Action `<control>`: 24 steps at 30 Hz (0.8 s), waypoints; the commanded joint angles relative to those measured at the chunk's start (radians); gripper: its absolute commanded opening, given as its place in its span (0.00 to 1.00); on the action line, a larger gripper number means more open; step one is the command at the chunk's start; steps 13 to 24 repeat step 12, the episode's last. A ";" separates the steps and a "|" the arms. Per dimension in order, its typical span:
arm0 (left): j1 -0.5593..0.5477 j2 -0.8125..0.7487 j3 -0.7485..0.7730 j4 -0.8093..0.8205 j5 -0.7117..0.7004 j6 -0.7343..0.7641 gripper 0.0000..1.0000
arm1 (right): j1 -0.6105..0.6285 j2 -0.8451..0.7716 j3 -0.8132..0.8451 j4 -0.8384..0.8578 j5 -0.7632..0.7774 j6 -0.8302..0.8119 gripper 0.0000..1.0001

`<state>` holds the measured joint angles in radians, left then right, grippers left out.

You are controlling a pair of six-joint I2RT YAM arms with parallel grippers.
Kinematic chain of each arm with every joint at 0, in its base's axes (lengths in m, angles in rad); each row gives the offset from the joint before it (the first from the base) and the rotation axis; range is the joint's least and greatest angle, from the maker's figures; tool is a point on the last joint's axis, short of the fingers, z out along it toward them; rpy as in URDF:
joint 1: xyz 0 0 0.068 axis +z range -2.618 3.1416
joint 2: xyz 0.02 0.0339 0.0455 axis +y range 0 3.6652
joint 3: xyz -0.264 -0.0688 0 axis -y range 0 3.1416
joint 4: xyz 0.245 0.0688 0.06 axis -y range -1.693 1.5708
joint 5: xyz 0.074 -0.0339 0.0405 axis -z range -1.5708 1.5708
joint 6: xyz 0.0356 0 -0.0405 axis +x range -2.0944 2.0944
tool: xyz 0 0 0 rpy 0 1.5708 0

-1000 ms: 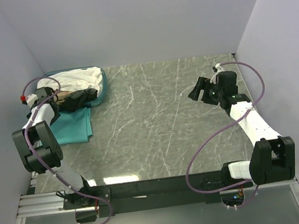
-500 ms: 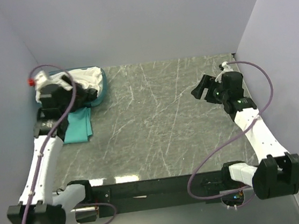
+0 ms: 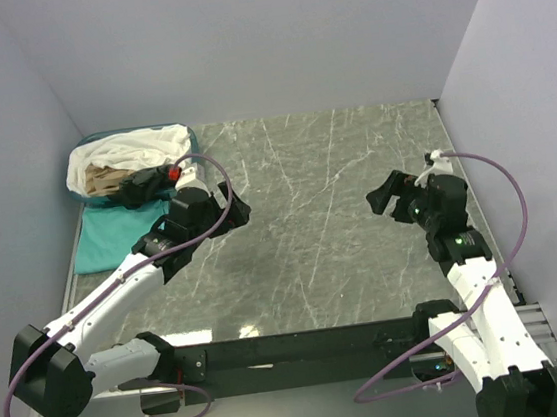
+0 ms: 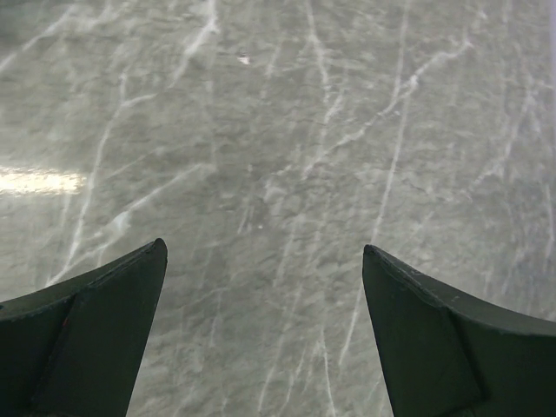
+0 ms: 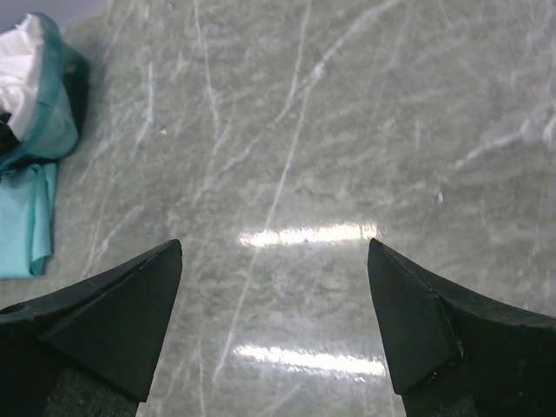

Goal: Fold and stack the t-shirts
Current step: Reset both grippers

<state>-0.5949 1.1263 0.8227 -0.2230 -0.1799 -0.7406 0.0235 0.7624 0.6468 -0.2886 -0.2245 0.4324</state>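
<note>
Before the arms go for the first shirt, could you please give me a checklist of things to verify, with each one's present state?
1. Left gripper open and empty: ok, jaws apart over the bare table.
2. Right gripper open and empty: ok, jaws apart, nothing between them.
3. Teal t-shirt out of the basket: ok, it lies on the table beside it.
4. Teal t-shirt spread flat: cannot tell, the left arm hides part of it.
5. White t-shirt and black t-shirt folded: not ok, both heaped in the basket.
</note>
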 commanded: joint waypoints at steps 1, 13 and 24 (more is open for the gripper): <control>-0.005 -0.025 -0.016 0.024 -0.078 -0.039 1.00 | -0.005 -0.054 -0.055 0.031 0.048 0.014 0.93; -0.005 -0.175 -0.020 -0.154 -0.358 -0.104 0.99 | -0.005 -0.054 -0.099 0.074 0.062 0.040 0.96; -0.005 -0.175 -0.020 -0.154 -0.358 -0.104 0.99 | -0.005 -0.054 -0.099 0.074 0.062 0.040 0.96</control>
